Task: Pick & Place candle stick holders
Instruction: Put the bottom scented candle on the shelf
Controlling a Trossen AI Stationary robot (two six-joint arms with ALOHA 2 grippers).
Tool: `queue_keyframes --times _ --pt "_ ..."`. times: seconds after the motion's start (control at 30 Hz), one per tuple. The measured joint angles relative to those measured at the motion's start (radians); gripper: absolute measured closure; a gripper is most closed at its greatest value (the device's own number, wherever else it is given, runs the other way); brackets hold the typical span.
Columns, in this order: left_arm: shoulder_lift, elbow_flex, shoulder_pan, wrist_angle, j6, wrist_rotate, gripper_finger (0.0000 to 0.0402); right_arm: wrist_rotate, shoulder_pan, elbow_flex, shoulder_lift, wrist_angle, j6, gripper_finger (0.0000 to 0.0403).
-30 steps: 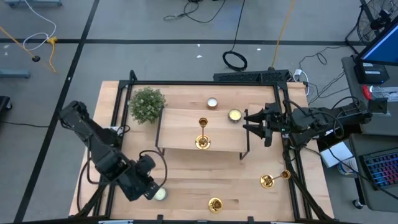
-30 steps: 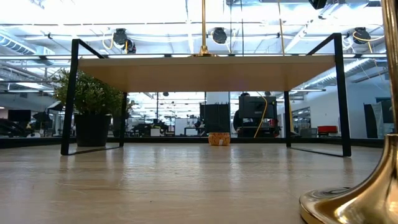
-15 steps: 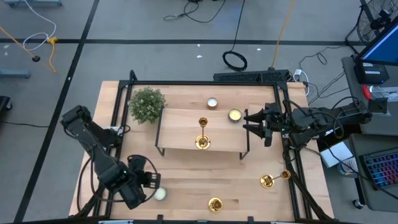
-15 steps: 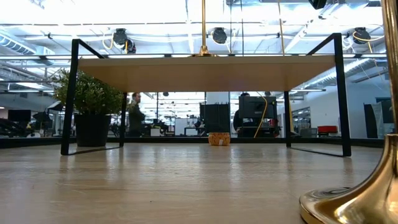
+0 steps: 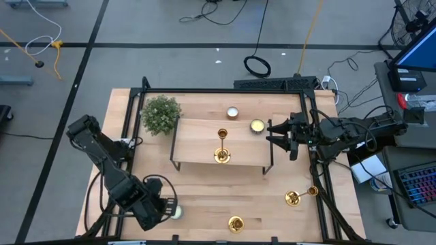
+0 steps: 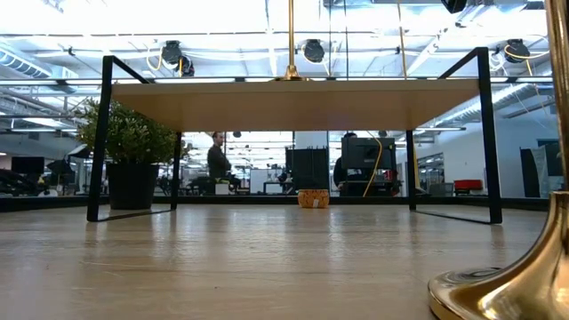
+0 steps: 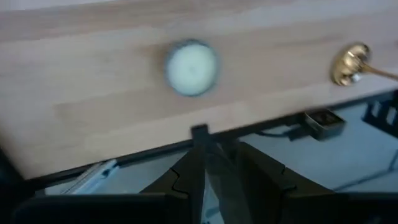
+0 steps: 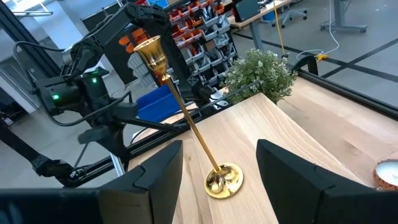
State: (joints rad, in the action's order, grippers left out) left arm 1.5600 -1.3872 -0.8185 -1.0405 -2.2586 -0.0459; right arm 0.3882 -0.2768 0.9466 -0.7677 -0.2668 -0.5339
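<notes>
On the raised shelf: we see one brass candle stick holder (image 5: 221, 146) standing upright, mid-shelf (image 5: 204, 128).
Front worktop (image 5: 204, 204): second holder (image 5: 235, 223) at the near edge; third holder (image 5: 298, 196) standing upright near the right frame.
Left gripper (image 5: 162, 207): low at the front left corner, just beside a pale tealight (image 5: 176, 212); we cannot tell how its fingers stand.
Right gripper (image 5: 278, 135): off the shelf's right end, fingers (image 8: 292, 174) spread, nothing between.
Right wrist only: shows us the shelf holder's cup and the plant (image 8: 260, 73) behind.
Low view only: a person (image 6: 216, 160) far behind.
</notes>
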Motion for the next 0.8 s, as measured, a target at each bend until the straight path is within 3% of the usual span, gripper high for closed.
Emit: queue_keyframes --times 0.3,0.47,0.63,0.8 --pt "0.000 0.000 -0.008 0.064 0.414 -0.031 0.0296 0.000 0.000 0.000 0.000 0.000 0.000 0.0203" --pt "0.006 0.000 0.011 0.043 0.540 -0.025 0.0238 0.001 0.000 0.000 0.000 0.000 -0.008 0.0203" --pt "0.019 0.003 0.047 -0.040 0.431 -0.022 0.0158 0.002 0.000 0.000 0.000 0.000 -0.022 0.0203" --pt "0.075 0.005 0.095 -0.062 0.301 0.077 0.0087 0.002 0.000 0.000 0.000 0.000 -0.022 0.0203"
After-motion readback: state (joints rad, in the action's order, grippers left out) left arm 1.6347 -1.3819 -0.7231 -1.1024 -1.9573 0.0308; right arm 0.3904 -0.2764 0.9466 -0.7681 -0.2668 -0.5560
